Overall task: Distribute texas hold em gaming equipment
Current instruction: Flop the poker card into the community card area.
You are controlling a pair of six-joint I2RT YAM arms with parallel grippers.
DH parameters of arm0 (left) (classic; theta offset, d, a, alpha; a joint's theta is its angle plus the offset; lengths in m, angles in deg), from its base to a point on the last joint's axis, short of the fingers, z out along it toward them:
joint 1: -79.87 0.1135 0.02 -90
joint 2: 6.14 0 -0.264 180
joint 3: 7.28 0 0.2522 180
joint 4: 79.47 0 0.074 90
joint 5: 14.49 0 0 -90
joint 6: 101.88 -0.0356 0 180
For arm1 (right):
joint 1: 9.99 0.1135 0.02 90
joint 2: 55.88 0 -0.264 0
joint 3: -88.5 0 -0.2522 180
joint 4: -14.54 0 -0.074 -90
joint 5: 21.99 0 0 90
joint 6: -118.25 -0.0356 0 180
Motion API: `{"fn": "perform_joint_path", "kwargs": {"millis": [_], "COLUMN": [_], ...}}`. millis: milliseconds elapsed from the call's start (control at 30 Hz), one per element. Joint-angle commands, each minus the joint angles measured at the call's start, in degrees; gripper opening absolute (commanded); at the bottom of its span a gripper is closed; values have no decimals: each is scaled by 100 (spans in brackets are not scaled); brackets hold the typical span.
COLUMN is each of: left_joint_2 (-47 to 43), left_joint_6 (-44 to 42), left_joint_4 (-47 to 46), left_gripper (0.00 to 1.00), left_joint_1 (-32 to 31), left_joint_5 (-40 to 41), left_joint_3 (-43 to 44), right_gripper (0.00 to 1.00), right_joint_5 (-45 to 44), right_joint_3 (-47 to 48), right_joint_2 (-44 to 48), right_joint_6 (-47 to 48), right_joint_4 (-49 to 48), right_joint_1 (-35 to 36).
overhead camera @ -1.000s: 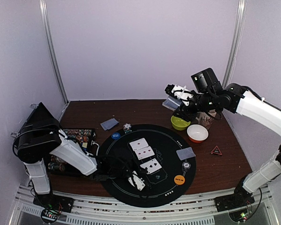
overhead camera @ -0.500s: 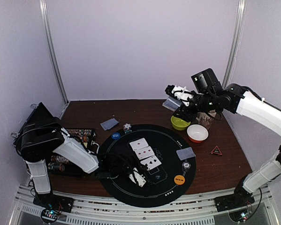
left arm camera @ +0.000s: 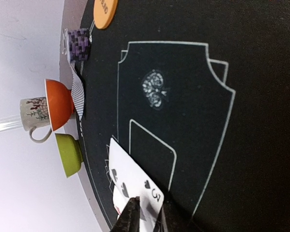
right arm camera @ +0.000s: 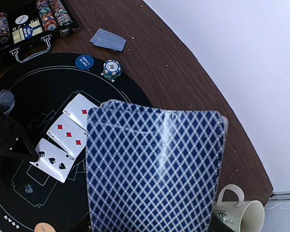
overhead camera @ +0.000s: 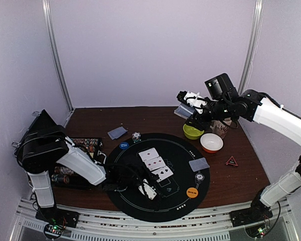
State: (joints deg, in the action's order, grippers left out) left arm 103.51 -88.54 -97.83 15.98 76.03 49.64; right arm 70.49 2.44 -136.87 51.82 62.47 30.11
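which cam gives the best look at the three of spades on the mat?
Right wrist: the three of spades lies nearly whole, face up, all pips clear. Left wrist is closer and the index reads, but only part of the card shows. Top external shows it tiny and partly covered.

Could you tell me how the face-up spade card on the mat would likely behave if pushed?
The spade card lies face up on the black mat, so it would probably slide rather than tip. It looks thin, so it is likely light and bendy, and awkward to pinch from above.
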Motion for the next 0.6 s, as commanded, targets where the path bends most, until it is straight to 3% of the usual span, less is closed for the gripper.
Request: {"fn": "perform_joint_path", "kwargs": {"millis": [0,400,567], "left_joint_2": [-45,-509,-1330], "left_joint_6": [-15,86,1083], "left_joint_4": [628,1291,1101], "left_gripper": [20,28,29], "left_joint_1": [64,-127,-149], "left_joint_5": [94,338,140], "left_joint_3": [-4,-60,-79], "right_gripper": [50,50,50], "right_joint_5": [96,147,161], "right_joint_3": [17,40,50], "right_joint_2": [119,127,149], "right_joint_6": [-41,-55,-25], "right_joint_4": [1,40,75], "right_joint_1": [-37,-37,-37]}}
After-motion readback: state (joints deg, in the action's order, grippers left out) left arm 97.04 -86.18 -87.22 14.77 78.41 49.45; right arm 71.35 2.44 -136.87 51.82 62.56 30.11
